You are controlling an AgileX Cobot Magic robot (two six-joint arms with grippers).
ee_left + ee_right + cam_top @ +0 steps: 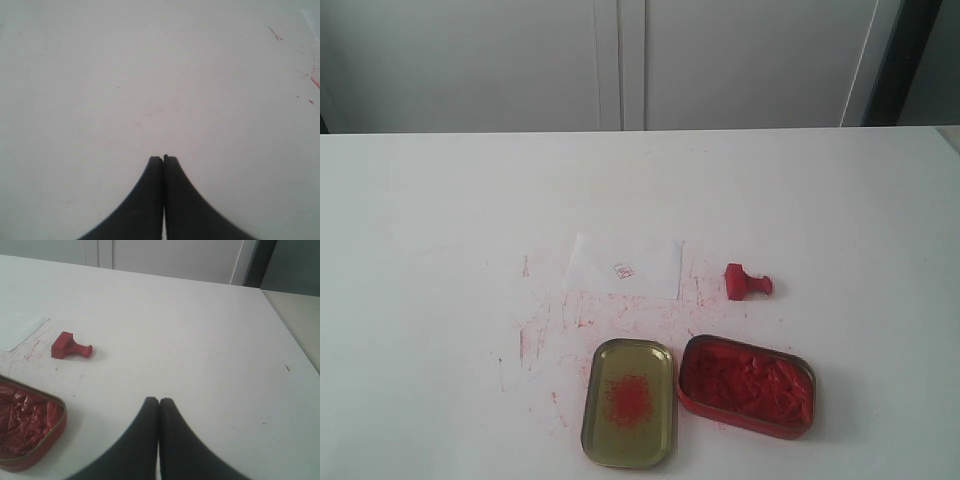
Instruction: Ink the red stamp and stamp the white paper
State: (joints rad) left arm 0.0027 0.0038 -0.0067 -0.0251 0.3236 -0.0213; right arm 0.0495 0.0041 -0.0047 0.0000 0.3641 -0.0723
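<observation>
The red stamp (747,282) lies on its side on the white table, to the right of the white paper (624,265), which bears a faint red mark. The right wrist view also shows the red stamp (70,347) lying well away from my right gripper (158,400), whose fingers are pressed together with nothing between them. A corner of the white paper (20,330) shows there too. My left gripper (163,158) is shut and empty over bare table. Neither gripper appears in the exterior view.
The oblong tin of red ink (747,385) stands near the front, right of its yellowish lid (629,402) with a red smudge. The ink tin (27,422) shows beside my right gripper. Red ink smears (550,330) streak the table below the paper.
</observation>
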